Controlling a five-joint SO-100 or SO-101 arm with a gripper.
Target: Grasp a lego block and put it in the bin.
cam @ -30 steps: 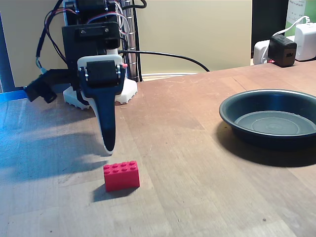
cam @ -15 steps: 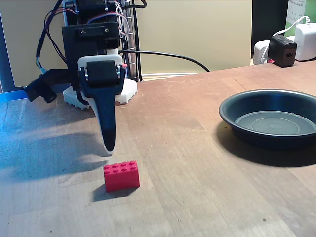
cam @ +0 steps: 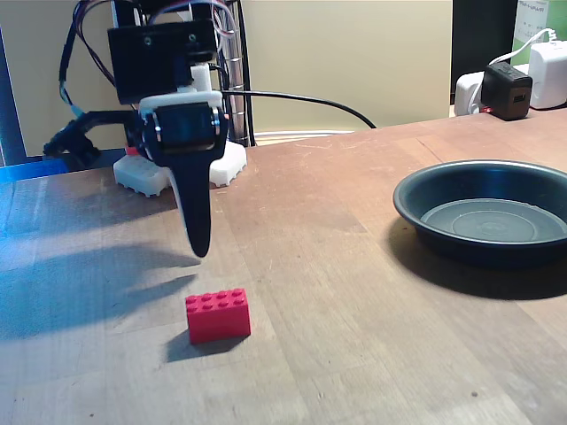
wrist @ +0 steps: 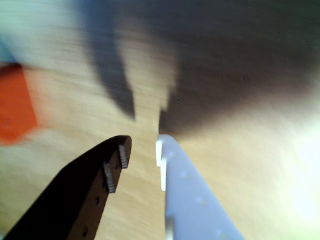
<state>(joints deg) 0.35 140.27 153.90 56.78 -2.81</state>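
Fixed view: at the left, the gripper (cam: 198,248) is held above the wooden table (cam: 354,266), pointing down, with its tips clear of the surface and nothing between them. Just below it, towards five o'clock, the red lego block (cam: 218,315) rests studs-up on the table, untouched. Far to the right, at about three o'clock from the block and well apart from it, the dark round bin (cam: 483,212) stands empty. In the wrist view, blurred by motion, the block (wrist: 15,102) is seen at the left edge, at roughly ten o'clock from the gripper (wrist: 141,146), whose jaws are nearly closed with only a narrow gap and nothing held. A miss is judged the main risk: the gap looks too narrow for the block, and the tips are offset from it, so a descent without widening and recentring could knock the block aside or press it down.
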